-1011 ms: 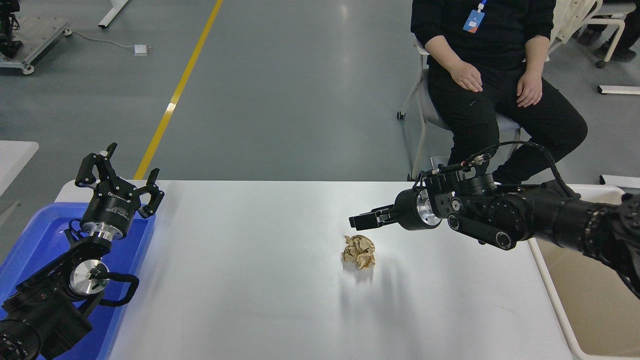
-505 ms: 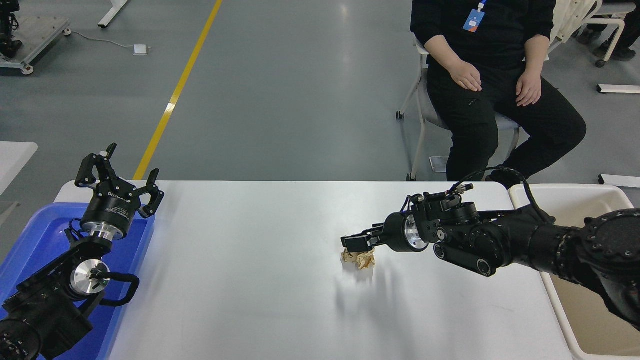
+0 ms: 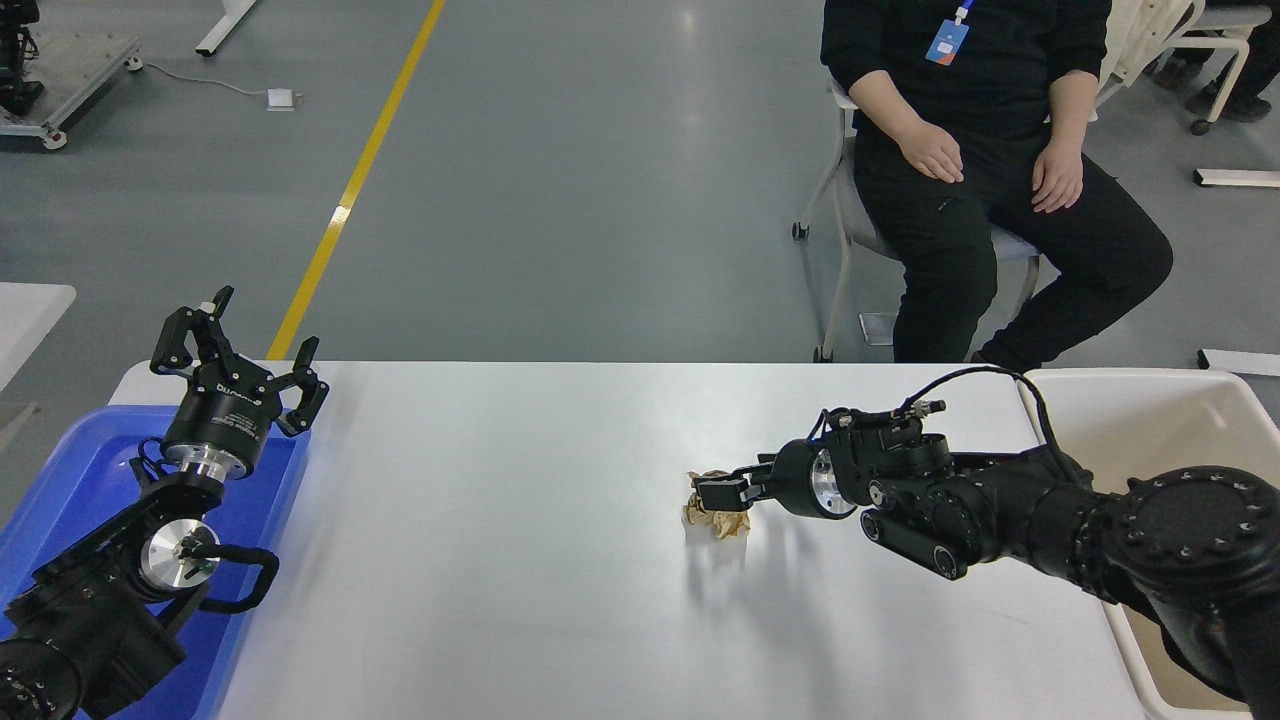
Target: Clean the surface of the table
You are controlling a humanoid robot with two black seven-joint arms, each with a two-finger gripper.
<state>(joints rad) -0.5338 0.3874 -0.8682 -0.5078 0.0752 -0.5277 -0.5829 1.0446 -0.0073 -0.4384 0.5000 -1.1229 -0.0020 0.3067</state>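
Observation:
The table surface (image 3: 480, 540) is a wide white glossy top. A crumpled ball of brown paper (image 3: 716, 518) lies on it right of centre. My right gripper (image 3: 720, 493) reaches in low from the right and is still coming down, open, just above the paper ball, covering part of it; it does not grip the paper yet. My left gripper (image 3: 243, 350) is parked at the lower left above the blue tray, open and holding nothing.
A blue plastic tray (image 3: 70, 480) sits at the table's left end under my left arm. A beige tub (image 3: 1150, 420) stands off the right end, partly behind my right arm. A person in black (image 3: 980, 150) sits on a chair beyond the far right corner.
My right arm has come down and slightly left, from hovering above the paper ball to just above it, still moving down. The left arm and the person have not moved.

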